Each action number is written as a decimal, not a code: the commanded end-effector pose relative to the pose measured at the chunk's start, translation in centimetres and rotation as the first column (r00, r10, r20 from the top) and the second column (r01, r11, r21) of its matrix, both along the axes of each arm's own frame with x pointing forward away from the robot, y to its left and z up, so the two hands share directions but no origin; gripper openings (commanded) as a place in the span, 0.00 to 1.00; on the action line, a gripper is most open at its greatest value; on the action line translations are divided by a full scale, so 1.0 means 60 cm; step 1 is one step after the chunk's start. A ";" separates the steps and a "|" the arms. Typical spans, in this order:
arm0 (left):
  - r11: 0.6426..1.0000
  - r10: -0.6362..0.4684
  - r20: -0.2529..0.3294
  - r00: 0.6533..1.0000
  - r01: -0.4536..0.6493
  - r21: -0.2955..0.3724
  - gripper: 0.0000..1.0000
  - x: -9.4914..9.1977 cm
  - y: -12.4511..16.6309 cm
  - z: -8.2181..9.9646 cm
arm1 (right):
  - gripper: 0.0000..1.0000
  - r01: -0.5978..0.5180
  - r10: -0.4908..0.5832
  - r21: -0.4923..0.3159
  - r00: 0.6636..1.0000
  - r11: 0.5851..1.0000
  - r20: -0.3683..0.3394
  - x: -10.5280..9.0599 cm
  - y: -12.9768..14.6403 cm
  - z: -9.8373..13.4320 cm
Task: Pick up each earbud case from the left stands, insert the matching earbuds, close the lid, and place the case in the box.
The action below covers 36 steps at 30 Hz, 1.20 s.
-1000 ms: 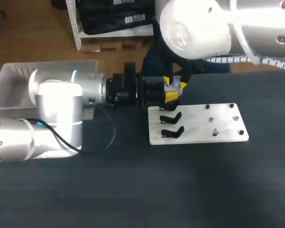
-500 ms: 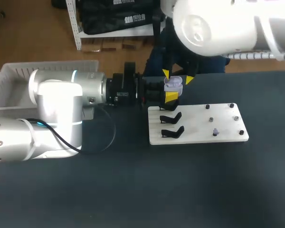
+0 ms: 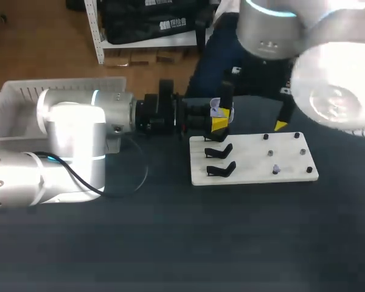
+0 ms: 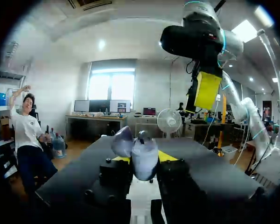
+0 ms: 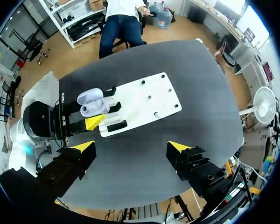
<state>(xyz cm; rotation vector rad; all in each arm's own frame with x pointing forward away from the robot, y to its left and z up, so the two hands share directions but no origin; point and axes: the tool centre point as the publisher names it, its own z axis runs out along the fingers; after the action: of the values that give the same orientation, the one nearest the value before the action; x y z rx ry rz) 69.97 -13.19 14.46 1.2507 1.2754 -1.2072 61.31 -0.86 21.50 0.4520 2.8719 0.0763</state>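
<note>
The earbud case (image 4: 144, 156), a pale lilac rounded plastic shell with its lid swung open, is clamped between the yellow-tipped fingers of my left gripper (image 4: 143, 158), above the table at twelve o'clock from its middle in the head view. The wide dark table (image 3: 170, 243) carries a white ribbed plastic box (image 3: 24, 91) at ten o'clock and a flat white board (image 3: 255, 159) at one o'clock. My right gripper (image 5: 130, 147) hangs high over the table, fingers spread wide and holding nothing. Black hooked stands (image 3: 221, 168) sit along the board's nine o'clock edge, and a small pale earbud (image 3: 276, 169) stands near its four o'clock corner.
</note>
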 end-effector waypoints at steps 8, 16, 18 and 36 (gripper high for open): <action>1.000 0.004 0.004 1.000 -0.004 -0.005 0.00 -0.002 0.000 -0.002 | 1.00 -0.049 0.039 0.048 0.982 0.998 0.184 -0.031 -0.045 -0.016; 1.000 0.004 0.004 1.000 -0.004 -0.005 0.00 -0.002 0.000 -0.002 | 1.00 -0.049 0.039 0.048 0.982 0.998 0.184 -0.031 -0.045 -0.016; 1.000 0.004 0.004 1.000 -0.004 -0.005 0.00 -0.002 0.000 -0.002 | 1.00 -0.049 0.039 0.048 0.982 0.998 0.184 -0.031 -0.045 -0.016; 1.000 0.004 0.004 1.000 -0.004 -0.005 0.00 -0.002 0.000 -0.002 | 1.00 -0.006 0.008 -0.011 0.984 1.000 0.178 0.000 -0.070 -0.113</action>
<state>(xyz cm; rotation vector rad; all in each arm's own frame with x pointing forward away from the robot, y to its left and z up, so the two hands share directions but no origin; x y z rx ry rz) 69.96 -13.20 14.47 1.2508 1.2753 -1.2072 60.40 -5.28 16.91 0.4034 2.7222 0.1054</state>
